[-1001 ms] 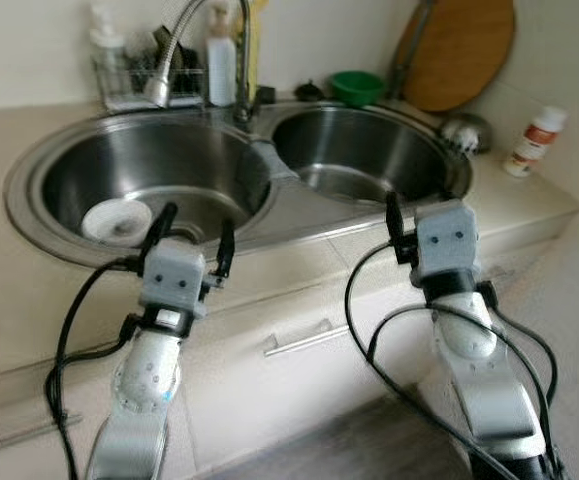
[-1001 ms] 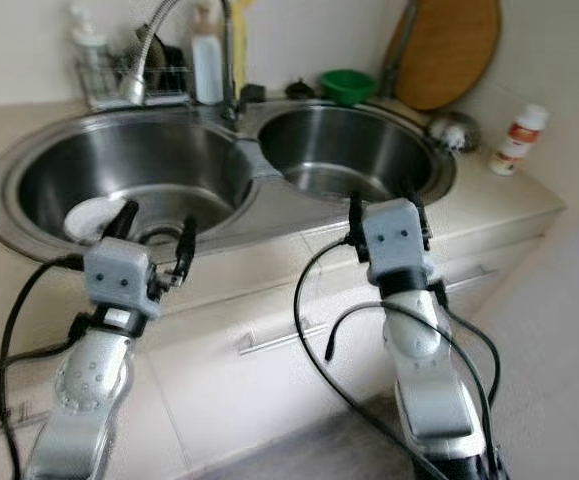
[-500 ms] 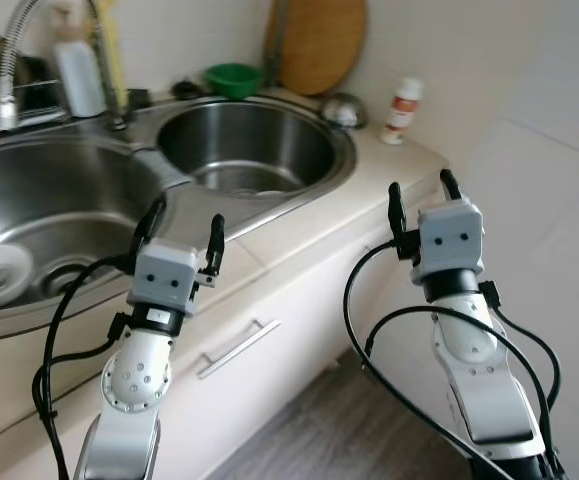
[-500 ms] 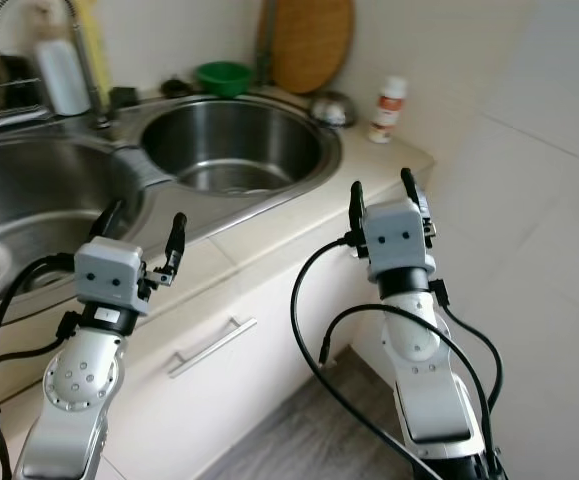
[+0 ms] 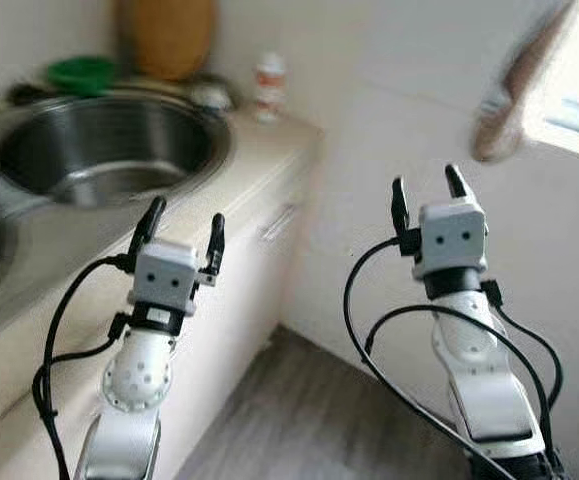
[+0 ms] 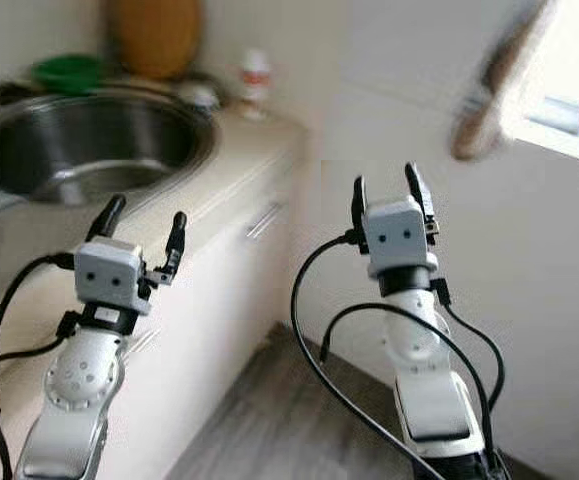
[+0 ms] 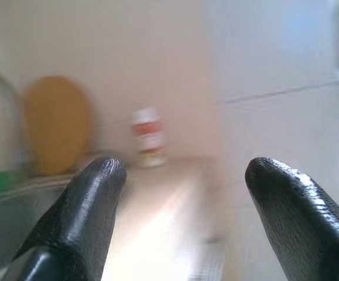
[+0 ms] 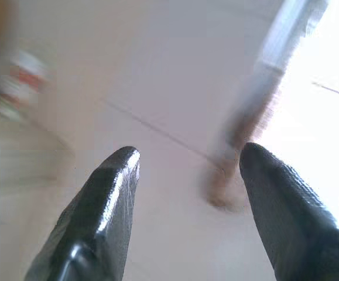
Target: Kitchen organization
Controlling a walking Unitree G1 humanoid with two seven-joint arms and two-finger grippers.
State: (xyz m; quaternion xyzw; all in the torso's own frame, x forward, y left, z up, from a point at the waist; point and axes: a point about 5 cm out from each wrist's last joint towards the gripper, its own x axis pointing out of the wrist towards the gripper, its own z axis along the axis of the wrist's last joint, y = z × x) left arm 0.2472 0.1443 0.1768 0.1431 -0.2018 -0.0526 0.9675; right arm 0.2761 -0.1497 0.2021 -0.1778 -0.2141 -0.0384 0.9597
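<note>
Blurred kitchen counter end with sink basin and a few items along the back wall.

A round stainless-steel sink basin [image 5: 109, 150] is set into the beige countertop [image 5: 259, 150], its bowl holding nothing that can be made out. Behind it a green bowl [image 5: 81, 72] sits at the back edge, beside a rounded wooden cutting board [image 5: 167, 35] leaning upright against the wall. A small white bottle with a red label [image 5: 268, 88] stands upright near the counter's far corner, with a small shiny metal item [image 5: 209, 95] just beside it, too blurred to identify.
</note>
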